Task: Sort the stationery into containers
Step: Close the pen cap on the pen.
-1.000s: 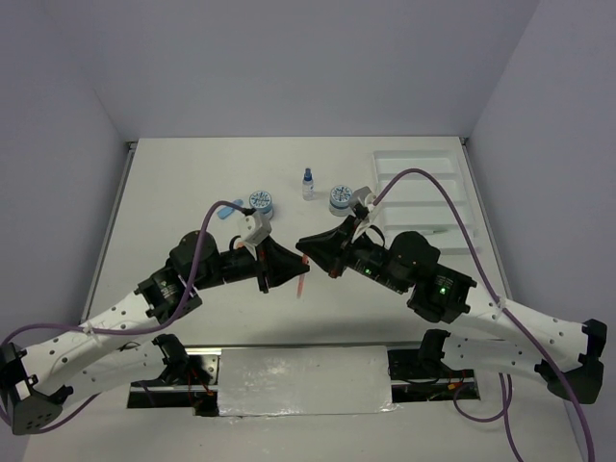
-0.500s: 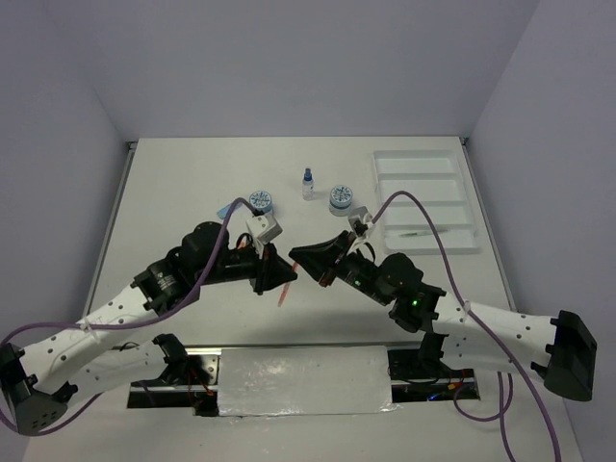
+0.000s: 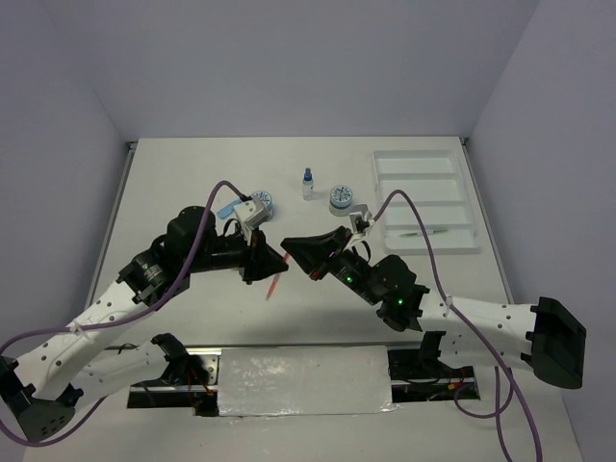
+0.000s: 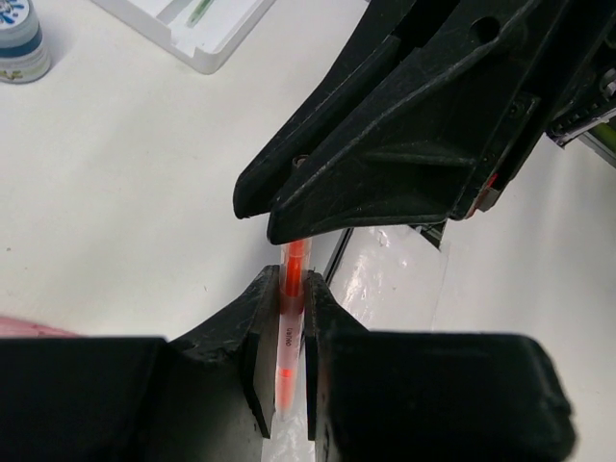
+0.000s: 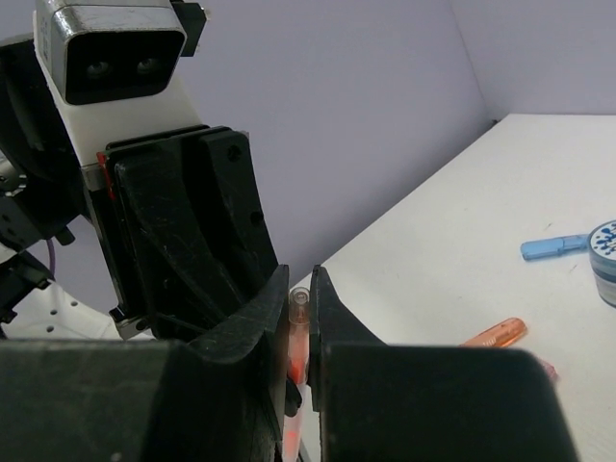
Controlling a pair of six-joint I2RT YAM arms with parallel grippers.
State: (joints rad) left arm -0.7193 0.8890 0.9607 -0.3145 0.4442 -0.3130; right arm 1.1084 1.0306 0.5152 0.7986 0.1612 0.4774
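orange-red pen (image 4: 289, 337) (aloft): left hand (image 4: 292, 281), right hand (image 5: 300, 281)

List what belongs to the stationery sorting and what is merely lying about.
Job: orange-red pen, gripped by left pincer and right pincer; white tray; green pen in it; left-hand jar; right-hand jar; bottle; blue piece; orange piece.
Lying about: purple cable; shiny sheet at near edge.

The orange-red pen (image 4: 292, 279) is translucent, glossy plastic; the tray (image 3: 416, 154) smooth white plastic, possibly glossy; the table (image 3: 192, 192) matt white.
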